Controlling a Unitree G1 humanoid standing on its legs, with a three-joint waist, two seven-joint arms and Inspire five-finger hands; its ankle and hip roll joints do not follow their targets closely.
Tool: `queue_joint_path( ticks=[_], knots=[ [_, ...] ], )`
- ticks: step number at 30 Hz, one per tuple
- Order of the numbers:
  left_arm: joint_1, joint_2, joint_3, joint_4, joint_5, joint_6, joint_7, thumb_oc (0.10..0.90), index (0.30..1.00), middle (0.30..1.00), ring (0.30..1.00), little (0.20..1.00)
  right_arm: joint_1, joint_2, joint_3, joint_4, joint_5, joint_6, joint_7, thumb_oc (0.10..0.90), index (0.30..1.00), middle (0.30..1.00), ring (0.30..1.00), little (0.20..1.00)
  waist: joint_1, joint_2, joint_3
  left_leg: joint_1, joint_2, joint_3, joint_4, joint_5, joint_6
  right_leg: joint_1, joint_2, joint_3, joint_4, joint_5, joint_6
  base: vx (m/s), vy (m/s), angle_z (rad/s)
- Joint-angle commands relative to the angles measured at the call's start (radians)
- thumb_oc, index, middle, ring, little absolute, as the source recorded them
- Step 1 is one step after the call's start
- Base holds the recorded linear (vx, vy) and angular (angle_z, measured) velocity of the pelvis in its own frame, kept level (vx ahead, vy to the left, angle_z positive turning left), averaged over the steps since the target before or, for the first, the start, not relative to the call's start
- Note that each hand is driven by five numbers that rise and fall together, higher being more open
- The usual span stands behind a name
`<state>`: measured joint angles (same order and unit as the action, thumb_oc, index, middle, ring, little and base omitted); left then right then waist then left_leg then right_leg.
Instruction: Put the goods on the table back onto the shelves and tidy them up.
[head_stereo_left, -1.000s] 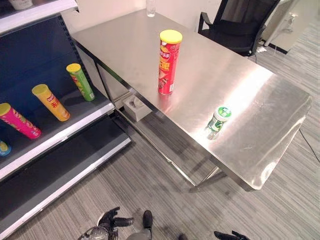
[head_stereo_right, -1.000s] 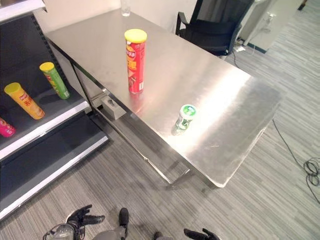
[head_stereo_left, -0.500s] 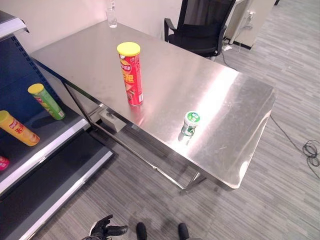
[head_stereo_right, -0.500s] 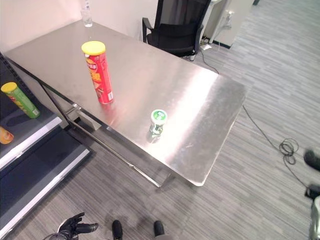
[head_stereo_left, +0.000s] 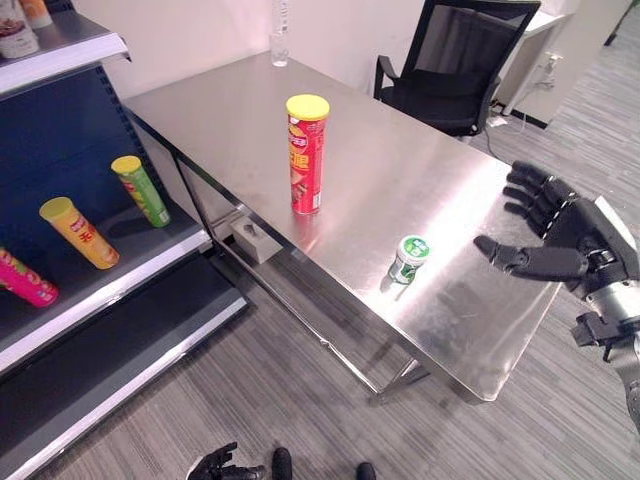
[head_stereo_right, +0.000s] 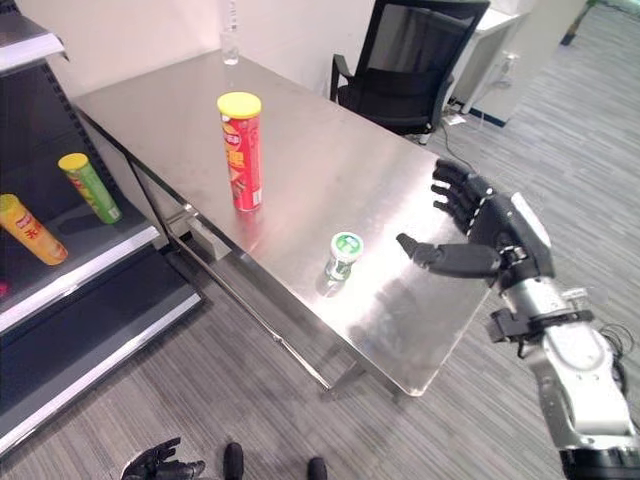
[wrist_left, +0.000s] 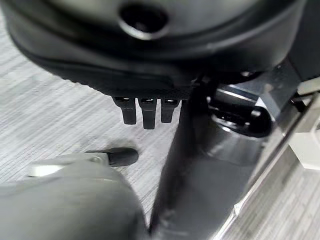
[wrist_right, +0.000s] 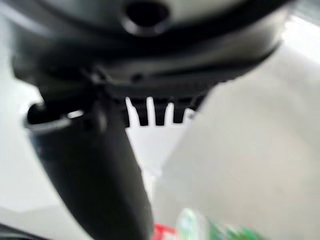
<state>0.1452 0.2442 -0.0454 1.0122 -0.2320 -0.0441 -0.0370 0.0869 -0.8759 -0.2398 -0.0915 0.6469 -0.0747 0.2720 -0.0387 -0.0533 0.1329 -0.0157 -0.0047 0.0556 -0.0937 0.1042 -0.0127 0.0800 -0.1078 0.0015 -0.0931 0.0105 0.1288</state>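
Fingers of the right hand (head_stereo_right: 490, 235) spread open, holding nothing, apparently poised beside the small green-lidded can (head_stereo_left: 409, 258) on the steel table (head_stereo_left: 430, 170); the left hand (head_stereo_left: 215, 465) hangs low, relaxed.

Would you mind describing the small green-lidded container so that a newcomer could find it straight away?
Start at the steel table beside the shelves. Two goods stand on it near the front edge: a tall red tube with a yellow lid, and to its right the small container, which sits between the tube and the open right hand. It is far shorter than the tube, with a green and white lid.
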Motion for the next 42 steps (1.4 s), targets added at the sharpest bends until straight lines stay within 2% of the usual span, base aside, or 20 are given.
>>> queue_joint_path(
  ticks=[1,6,10,12,15,22,31,42],
  knots=[
    [-0.070,0.029,0.012,0.032,0.031,-0.047,-0.020,0.800,0.900,0.900,0.900,0.900,-0.047,-0.102,-0.091,-0.073,0.025,-0.045,0.041,0.800,0.900,0.900,0.900,0.900,0.011,0.008,-0.044,0.034,0.039,0.041,0.006,-0.088,-0.069,0.015,0.020,-0.001,0.006,-0.047,0.057,-0.02,-0.077,0.01],
    [-0.054,0.020,0.021,0.017,0.030,-0.048,-0.027,0.800,0.900,0.900,0.900,0.900,-0.019,-0.077,-0.072,-0.077,-0.083,-0.034,0.043,0.800,0.900,0.900,0.900,0.900,0.010,0.027,-0.041,0.030,0.041,0.031,0.006,-0.082,-0.072,0.018,0.021,-0.013,0.006,-0.052,0.053,-0.01,-0.047,0.04],
    [-0.044,0.014,0.022,0.007,0.027,-0.047,-0.019,0.800,0.900,0.900,0.900,0.900,-0.044,-0.047,-0.062,-0.057,-0.218,-0.057,-0.022,0.800,0.900,0.900,0.900,0.900,0.014,0.040,-0.038,0.031,0.039,0.023,0.006,-0.080,-0.073,0.024,0.020,-0.022,0.006,-0.056,0.051,0.00,-0.014,0.03],
    [-0.042,0.014,0.023,0.004,0.027,-0.047,-0.017,0.800,0.900,0.900,0.900,0.900,-0.054,-0.034,-0.058,-0.054,-0.244,-0.062,-0.038,0.800,0.900,0.900,0.900,0.900,0.015,0.042,-0.037,0.031,0.039,0.020,0.006,-0.080,-0.073,0.026,0.020,-0.024,0.006,-0.057,0.050,0.00,-0.014,0.05],
    [-0.037,0.014,0.019,-0.001,0.029,-0.046,-0.008,0.800,0.900,0.900,0.900,0.900,-0.098,0.008,-0.012,-0.035,-0.322,-0.077,-0.079,0.800,0.900,0.900,0.900,0.900,0.026,0.051,-0.037,0.031,0.034,0.009,0.006,-0.078,-0.071,0.031,0.019,-0.034,0.006,-0.061,0.047,0.01,-0.007,0.06],
    [-0.020,0.021,0.021,-0.003,0.030,-0.042,-0.004,0.800,0.900,0.900,0.900,0.900,-0.156,0.074,0.070,0.055,-0.412,-0.085,-0.148,0.800,0.900,0.900,0.900,0.900,0.051,0.061,-0.030,0.027,0.021,-0.017,0.006,-0.077,-0.067,0.039,0.013,-0.057,0.006,-0.068,0.047,0.02,0.007,0.16],
    [-0.017,0.031,0.030,0.001,0.026,-0.041,0.005,0.800,0.900,0.900,0.900,0.900,-0.202,0.082,0.123,0.083,-0.428,-0.088,-0.173,0.800,0.900,0.900,0.900,0.900,0.078,0.060,-0.027,0.010,0.006,-0.035,0.006,-0.077,-0.064,0.035,0.004,-0.078,0.007,-0.070,0.051,0.02,0.021,0.11],
    [-0.023,0.034,0.027,0.019,0.024,-0.038,0.009,0.800,0.900,0.900,0.900,0.900,-0.240,0.097,0.168,0.094,-0.375,-0.085,-0.164,0.800,0.900,0.900,0.900,0.900,0.105,0.043,-0.033,-0.001,-0.005,-0.056,0.006,-0.080,-0.062,0.039,-0.005,-0.105,0.006,-0.073,0.058,0.02,0.015,0.10]
  ],
)
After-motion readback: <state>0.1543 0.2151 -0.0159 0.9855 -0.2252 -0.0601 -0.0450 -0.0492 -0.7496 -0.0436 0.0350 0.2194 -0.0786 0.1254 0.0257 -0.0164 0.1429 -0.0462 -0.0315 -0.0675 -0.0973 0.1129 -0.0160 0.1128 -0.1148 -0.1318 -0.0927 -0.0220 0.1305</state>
